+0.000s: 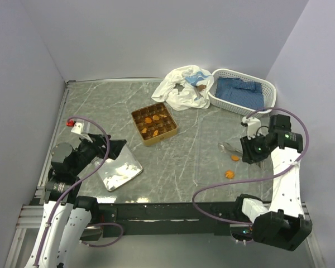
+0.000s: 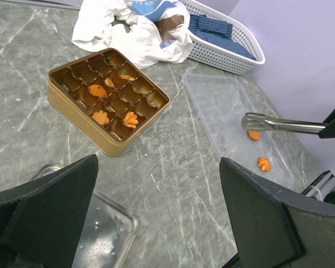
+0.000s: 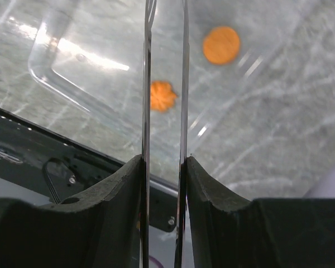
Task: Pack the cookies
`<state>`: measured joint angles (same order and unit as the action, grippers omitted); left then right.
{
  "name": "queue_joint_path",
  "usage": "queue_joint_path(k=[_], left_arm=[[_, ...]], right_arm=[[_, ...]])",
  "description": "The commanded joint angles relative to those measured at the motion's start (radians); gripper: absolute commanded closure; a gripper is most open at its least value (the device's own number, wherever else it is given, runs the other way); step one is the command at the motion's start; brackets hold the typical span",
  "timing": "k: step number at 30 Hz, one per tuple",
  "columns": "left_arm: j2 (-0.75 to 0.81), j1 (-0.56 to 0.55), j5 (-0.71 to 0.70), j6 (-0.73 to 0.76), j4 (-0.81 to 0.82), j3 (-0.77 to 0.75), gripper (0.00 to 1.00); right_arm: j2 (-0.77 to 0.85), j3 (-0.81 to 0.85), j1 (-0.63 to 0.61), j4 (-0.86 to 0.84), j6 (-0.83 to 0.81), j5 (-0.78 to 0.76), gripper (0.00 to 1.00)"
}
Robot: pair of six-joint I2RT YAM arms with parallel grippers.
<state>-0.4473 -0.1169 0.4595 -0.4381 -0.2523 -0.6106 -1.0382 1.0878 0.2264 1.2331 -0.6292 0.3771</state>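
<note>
A square golden tin stands mid-table with several orange cookies in its compartments. Two more cookies lie on a clear plastic tray at the right: a round one and a flower-shaped one. My right gripper is shut on metal tongs. The tongs' tips hover slightly apart just beside the round cookie, and nothing shows held between them. The flower cookie lies nearer the front edge. My left gripper is open and empty, above bare table left of the tin.
An empty silver metal tray lies under my left arm. A crumpled white bag and a white basket with blue cloth sit at the back right. Walls close in on both sides.
</note>
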Motion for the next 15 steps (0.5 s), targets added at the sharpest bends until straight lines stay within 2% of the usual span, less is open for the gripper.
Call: queue_joint_path(k=[1,6,15], left_arm=[[0.002,0.006,0.03,0.012,0.035,-0.002,0.04],[0.004,0.005,0.028,0.013,0.036,-0.002,0.04],[-0.013,0.006,0.03,0.012,0.036,-0.002,0.04]], right_arm=[[0.055,0.0,0.131,0.077,-0.136,-0.01,0.58],[0.049,-0.003,0.29,0.112,-0.247,-0.009,0.58],[0.052,-0.019,0.399,0.132,-0.354,-0.014,0.57]])
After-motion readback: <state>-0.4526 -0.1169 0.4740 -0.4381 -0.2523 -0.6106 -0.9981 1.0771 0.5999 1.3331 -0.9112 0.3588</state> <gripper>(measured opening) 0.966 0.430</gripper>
